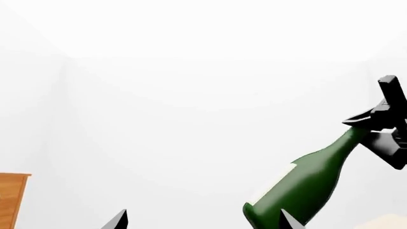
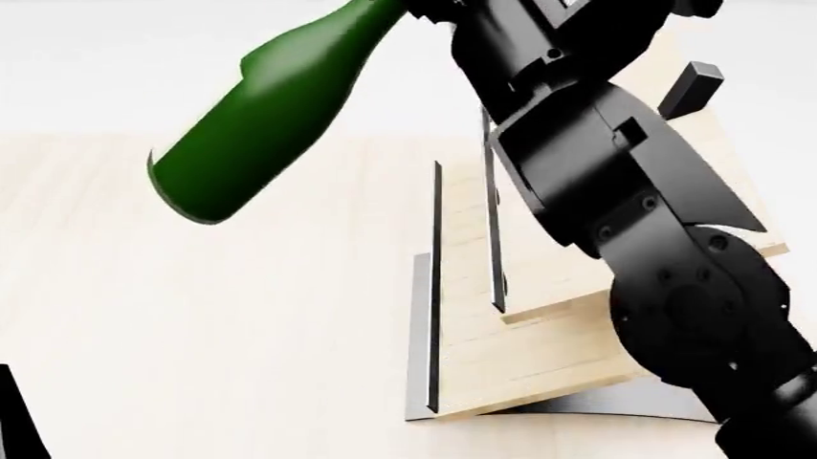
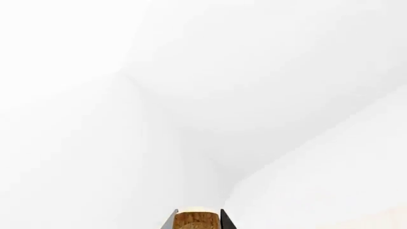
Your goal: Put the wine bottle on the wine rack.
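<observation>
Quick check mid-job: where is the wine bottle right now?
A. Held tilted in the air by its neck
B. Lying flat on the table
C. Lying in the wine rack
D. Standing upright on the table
A: the head view shows the wine bottle tilted in the air above the table, up and to the left of the wine rack, with the right hand shut on its neck.

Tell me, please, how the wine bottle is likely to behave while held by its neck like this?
The wine bottle looks like smooth glass, so probably slippery and fragile. Gripped only at the neck with its wide body hanging free, it may swing. Round, it would likely roll if laid down.
</observation>
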You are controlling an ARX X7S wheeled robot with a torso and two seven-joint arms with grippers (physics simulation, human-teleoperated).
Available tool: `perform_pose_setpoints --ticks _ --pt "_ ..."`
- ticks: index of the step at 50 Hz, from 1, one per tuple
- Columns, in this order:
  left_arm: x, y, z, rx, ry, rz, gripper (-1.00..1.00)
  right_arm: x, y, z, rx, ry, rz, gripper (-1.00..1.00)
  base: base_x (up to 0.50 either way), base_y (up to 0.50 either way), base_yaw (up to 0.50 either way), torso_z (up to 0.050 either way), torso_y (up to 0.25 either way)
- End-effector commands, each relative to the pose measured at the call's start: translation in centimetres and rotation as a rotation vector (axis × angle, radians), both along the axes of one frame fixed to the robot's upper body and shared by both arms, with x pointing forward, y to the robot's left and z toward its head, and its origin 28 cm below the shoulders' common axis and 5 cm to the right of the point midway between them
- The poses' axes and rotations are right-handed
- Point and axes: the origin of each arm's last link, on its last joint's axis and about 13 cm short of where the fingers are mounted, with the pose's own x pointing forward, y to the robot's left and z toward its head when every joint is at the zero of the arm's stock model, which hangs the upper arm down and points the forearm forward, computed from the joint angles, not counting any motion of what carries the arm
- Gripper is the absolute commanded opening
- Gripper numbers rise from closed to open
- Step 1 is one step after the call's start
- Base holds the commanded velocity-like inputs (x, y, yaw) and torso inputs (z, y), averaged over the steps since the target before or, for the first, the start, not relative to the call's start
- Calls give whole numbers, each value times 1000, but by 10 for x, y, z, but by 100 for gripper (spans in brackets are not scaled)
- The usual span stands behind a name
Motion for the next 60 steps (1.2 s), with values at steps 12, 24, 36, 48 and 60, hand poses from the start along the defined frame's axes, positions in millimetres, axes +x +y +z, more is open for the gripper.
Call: perform_pose_setpoints --ticks 12,24,36,48,60 --pt "0 1 0 0 2 2 100 -9 -68 21 270 50 -75 -100 0 0 0 0 1" --pt "1 0 -2 1 3 1 100 -14 -98 21 272 49 -158 -100 0 0 0 0 1" --pt "1 -1 -2 3 5 -1 100 -16 -118 15 272 48 -227 -100 0 0 0 0 1" --pt "1 -1 -2 3 7 0 100 -19 -132 8 284 57 -275 -100 0 0 0 0 1" --pt "2 -1 -3 4 9 0 100 -21 -142 5 298 58 -304 -100 0 0 0 0 1"
